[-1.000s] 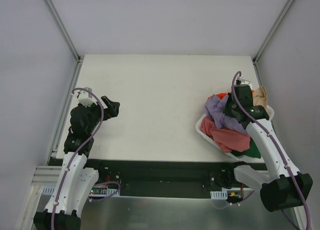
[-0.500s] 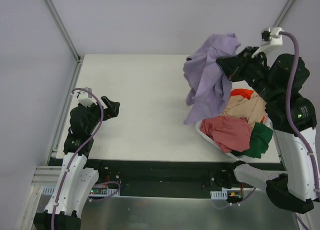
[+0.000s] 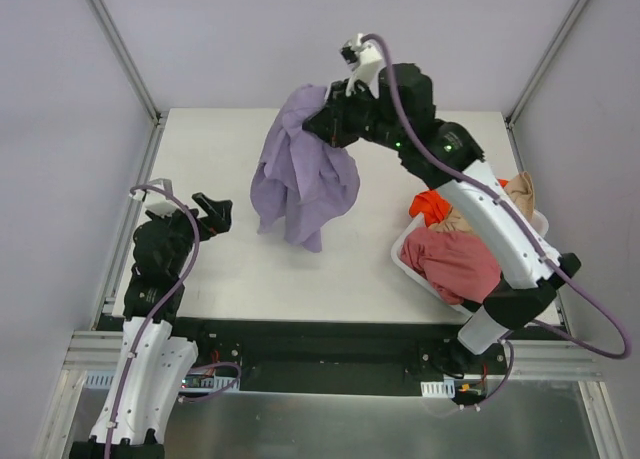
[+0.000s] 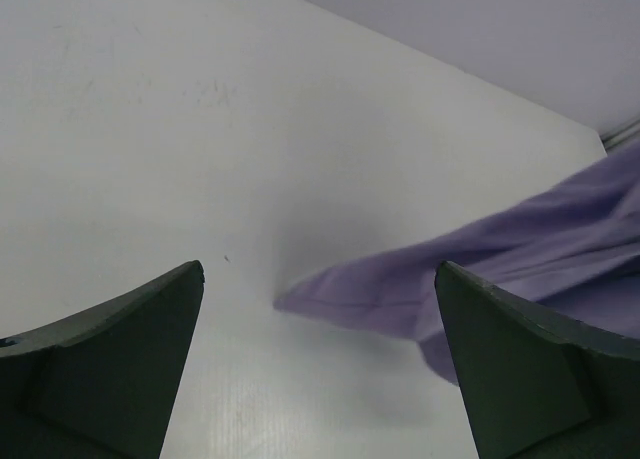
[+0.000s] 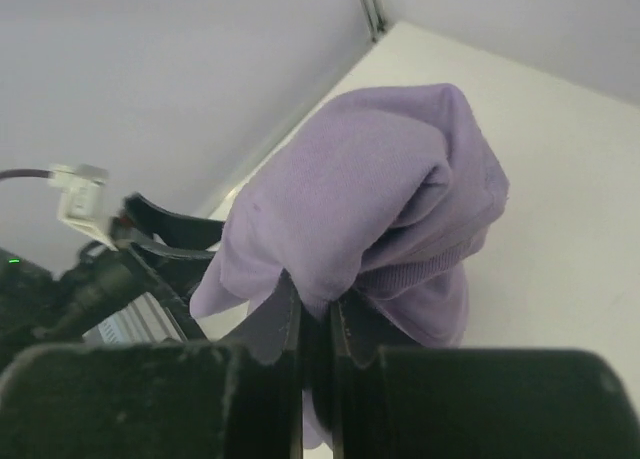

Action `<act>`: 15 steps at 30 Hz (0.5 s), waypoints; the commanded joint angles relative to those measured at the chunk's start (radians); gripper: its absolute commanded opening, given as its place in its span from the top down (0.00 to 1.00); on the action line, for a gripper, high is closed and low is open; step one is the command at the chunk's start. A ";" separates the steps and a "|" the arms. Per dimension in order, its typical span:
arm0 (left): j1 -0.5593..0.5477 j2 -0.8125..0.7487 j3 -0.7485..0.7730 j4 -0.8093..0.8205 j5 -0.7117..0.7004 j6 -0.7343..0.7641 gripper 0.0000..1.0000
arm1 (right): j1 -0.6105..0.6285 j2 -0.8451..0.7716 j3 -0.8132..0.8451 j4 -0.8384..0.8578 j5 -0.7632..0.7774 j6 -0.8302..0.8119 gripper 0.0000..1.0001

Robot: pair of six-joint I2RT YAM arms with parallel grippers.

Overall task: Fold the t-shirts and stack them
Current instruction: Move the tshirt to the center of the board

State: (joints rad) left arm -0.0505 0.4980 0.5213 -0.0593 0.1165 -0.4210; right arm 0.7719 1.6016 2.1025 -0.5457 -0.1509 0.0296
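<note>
While the right end effector (image 3: 326, 117) grips the lavender t-shirt (image 3: 300, 179) at 12 o'clock, cloth hides its fingertips. The left end effector (image 3: 214, 211) gapes empty at 9 o'clock.

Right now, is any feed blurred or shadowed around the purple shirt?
Top external: evenly lit, lavender shirt sharp. Left wrist: shirt edge soft, faint shadow on the table by it. Right wrist: right claw close to the lens, dark and blurry; cloth above it clear.
</note>
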 commanded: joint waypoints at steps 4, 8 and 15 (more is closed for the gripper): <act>0.006 -0.046 -0.010 -0.011 -0.225 -0.071 0.01 | -0.052 0.003 -0.276 0.144 0.099 0.156 0.99; 0.005 0.017 -0.004 -0.024 -0.259 -0.099 0.01 | -0.206 0.020 -0.525 0.174 -0.079 0.188 0.98; 0.006 0.362 0.104 -0.027 -0.140 -0.160 0.01 | -0.312 0.098 -0.705 0.198 -0.087 -0.049 0.75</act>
State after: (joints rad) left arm -0.0502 0.6796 0.5316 -0.0811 -0.0864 -0.5350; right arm 0.4480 1.7123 1.4063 -0.4068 -0.2306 0.1215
